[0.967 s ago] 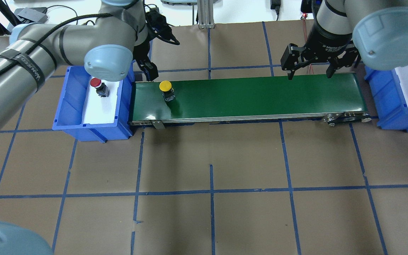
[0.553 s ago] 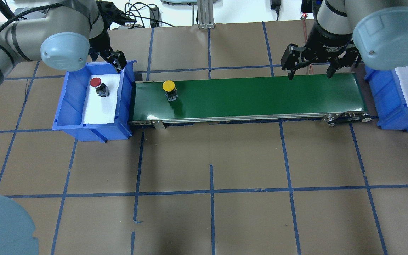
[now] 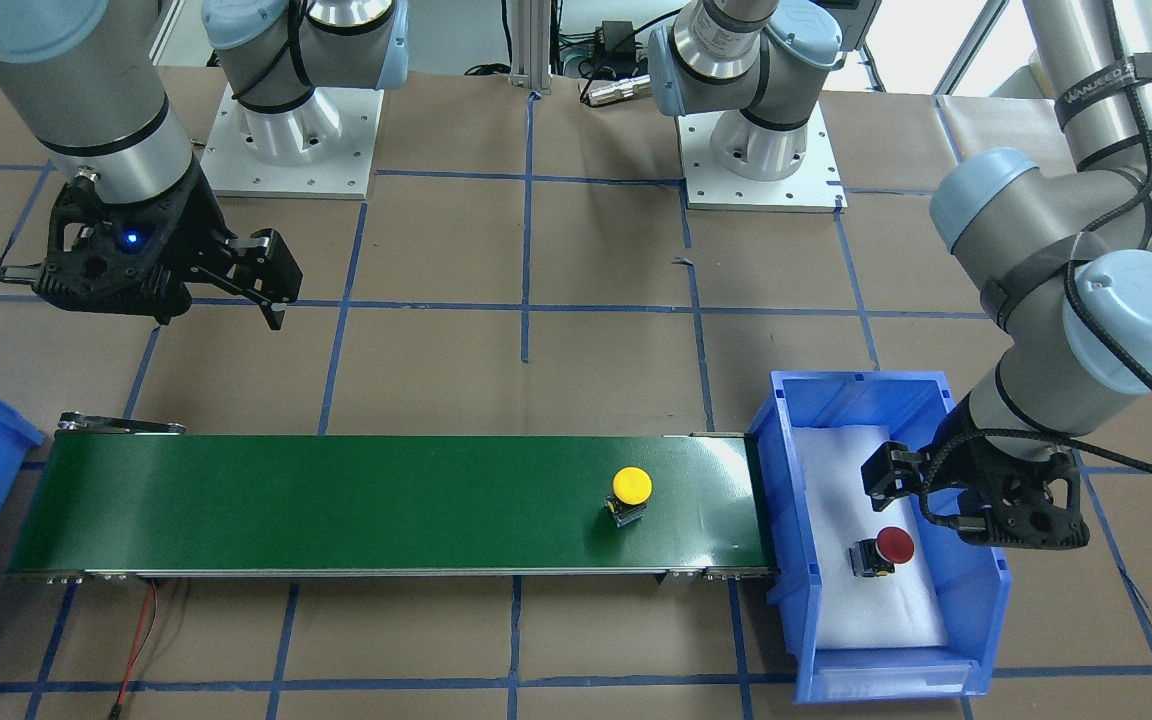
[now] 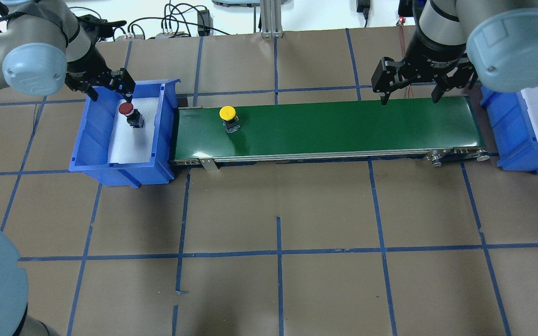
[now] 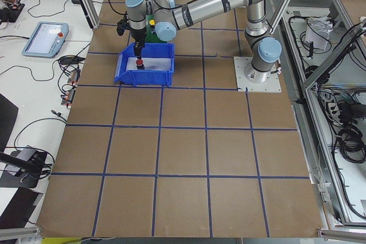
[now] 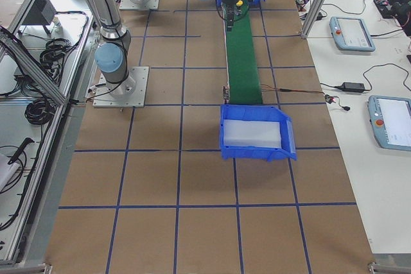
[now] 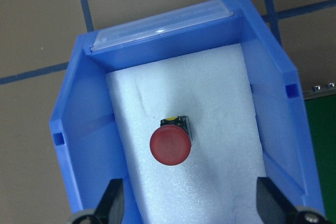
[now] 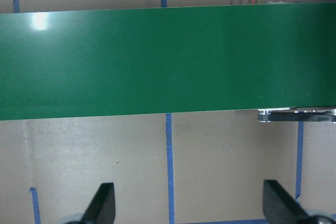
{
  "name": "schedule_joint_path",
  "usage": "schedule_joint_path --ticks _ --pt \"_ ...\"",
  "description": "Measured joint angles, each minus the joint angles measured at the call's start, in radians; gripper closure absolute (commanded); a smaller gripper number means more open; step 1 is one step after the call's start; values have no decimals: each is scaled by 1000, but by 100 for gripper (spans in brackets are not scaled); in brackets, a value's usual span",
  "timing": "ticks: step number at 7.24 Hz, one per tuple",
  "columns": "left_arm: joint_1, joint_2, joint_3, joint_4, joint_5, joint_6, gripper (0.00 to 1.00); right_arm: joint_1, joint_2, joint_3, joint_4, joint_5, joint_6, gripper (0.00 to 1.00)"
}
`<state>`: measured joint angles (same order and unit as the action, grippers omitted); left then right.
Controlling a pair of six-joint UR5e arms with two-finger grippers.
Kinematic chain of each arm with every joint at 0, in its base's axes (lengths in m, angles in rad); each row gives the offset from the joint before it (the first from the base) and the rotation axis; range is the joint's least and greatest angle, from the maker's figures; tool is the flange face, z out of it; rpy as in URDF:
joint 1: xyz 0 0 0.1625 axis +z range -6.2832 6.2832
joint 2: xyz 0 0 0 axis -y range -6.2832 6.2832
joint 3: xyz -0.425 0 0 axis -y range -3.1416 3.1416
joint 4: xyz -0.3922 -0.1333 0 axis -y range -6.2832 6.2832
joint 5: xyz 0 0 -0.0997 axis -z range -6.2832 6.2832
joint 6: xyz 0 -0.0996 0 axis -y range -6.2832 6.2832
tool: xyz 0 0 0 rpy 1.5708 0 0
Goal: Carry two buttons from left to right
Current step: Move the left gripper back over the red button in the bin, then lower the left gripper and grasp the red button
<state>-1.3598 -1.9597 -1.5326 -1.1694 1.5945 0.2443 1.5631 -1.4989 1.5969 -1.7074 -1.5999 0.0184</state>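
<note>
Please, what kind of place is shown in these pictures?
Most likely a robotics lab or test cell: two robot arms bolted to a table covered in brown paper with a blue tape grid, a short green conveyor between blue bins, and teach pendants on side benches.

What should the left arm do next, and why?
Probably lower the open left gripper straight onto the red button: it hangs above the bin, with that button upright and roughly centred below. The yellow button already sits on the belt.

Silver arms (image 3: 96, 100) carry pale-blue joint caps (image 3: 1131, 320) (jaws are black).
</note>
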Motion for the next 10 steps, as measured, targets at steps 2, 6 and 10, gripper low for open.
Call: schedule_joint_path --ticks 2,6,10 --pt "8 -32 -12 5 -6 -100 12 -1 0 0 0 0 0 0" --pt "5 -135 8 43 -65 -115 21 -2 0 0 0 0 0 0" --pt "6 -165 31 56 -64 -115 51 -3 0 0 -1 0 0 0"
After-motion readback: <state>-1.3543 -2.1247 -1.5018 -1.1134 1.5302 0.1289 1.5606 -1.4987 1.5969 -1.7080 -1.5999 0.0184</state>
